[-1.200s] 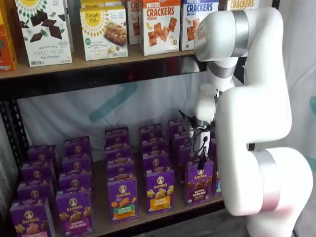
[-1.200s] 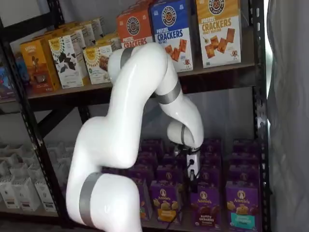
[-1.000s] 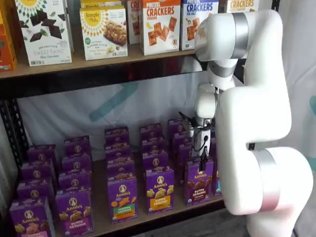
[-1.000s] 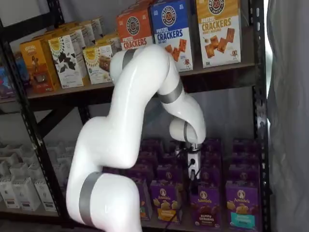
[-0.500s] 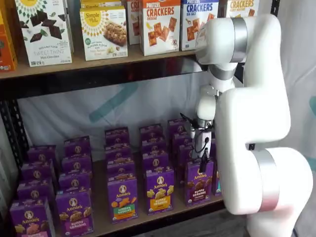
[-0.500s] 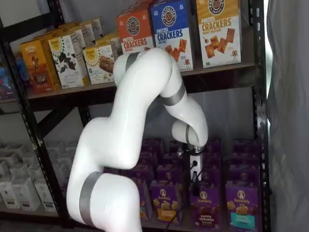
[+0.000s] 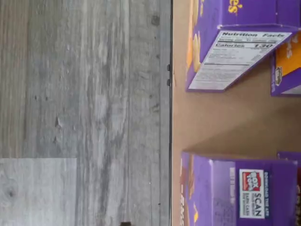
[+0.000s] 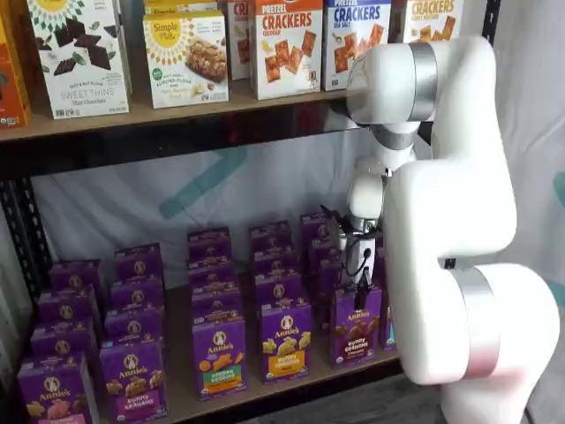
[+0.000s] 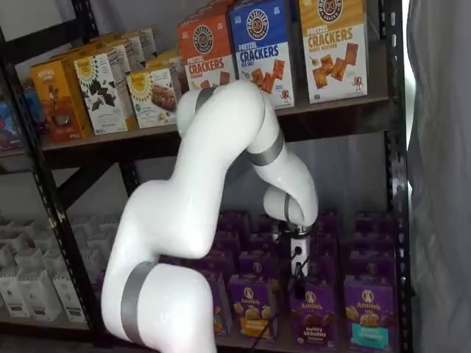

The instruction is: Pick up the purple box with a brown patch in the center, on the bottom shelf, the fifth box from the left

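Filling the near side of both shelf views, the white arm (image 8: 450, 221) bends down in front of the rack, its wrist pointing at the front row of the bottom shelf (image 8: 256, 389). The gripper (image 8: 361, 276) hangs at the end of that wrist with a cable beside it, right above the purple box (image 8: 356, 324); its dark fingers (image 9: 298, 266) show only as a narrow shape in a shelf view, so whether they stand apart or together cannot be told.

The purple box stands upright at the shelf's front edge, brown bunny cookies mid-front and "bunny grahams" lettering below. Just beside it, on the side away from the arm's base, stands a purple carton with a yellow band (image 8: 285, 341), and beyond that one a purple carton with a green band (image 8: 219, 357). On the purple box's other side in a shelf view is a purple carton with a teal band (image 9: 368, 312).

Behind the purple box, more purple cartons (image 8: 265, 256) run back in rows toward the pale backdrop.

Above the purple box, the higher board carries cracker boxes (image 8: 285, 46).

The wrist view shows the shelf's tan board (image 7: 221, 117), two purple carton tops and grey plank floor (image 7: 84, 94).
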`<state>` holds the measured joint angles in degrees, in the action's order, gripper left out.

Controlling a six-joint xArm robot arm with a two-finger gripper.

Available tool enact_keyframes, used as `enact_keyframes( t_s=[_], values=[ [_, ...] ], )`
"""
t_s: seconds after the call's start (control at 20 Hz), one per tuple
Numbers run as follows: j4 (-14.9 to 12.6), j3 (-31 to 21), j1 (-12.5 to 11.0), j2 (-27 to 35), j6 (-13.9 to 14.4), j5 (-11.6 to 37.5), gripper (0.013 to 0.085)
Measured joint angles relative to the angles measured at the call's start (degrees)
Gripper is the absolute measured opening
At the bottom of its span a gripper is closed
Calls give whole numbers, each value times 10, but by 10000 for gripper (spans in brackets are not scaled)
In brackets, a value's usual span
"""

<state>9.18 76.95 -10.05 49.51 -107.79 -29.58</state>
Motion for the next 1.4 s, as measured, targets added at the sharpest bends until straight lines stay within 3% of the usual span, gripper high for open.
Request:
enact_keyframes(
  t_s=[0.55, 1.0, 1.4],
  values=[
    [-37, 33, 4, 38, 36, 16, 850],
    [-37, 44, 7, 65, 38, 51, 850],
    [-75, 50, 8, 77, 73, 65, 850]
  ],
)
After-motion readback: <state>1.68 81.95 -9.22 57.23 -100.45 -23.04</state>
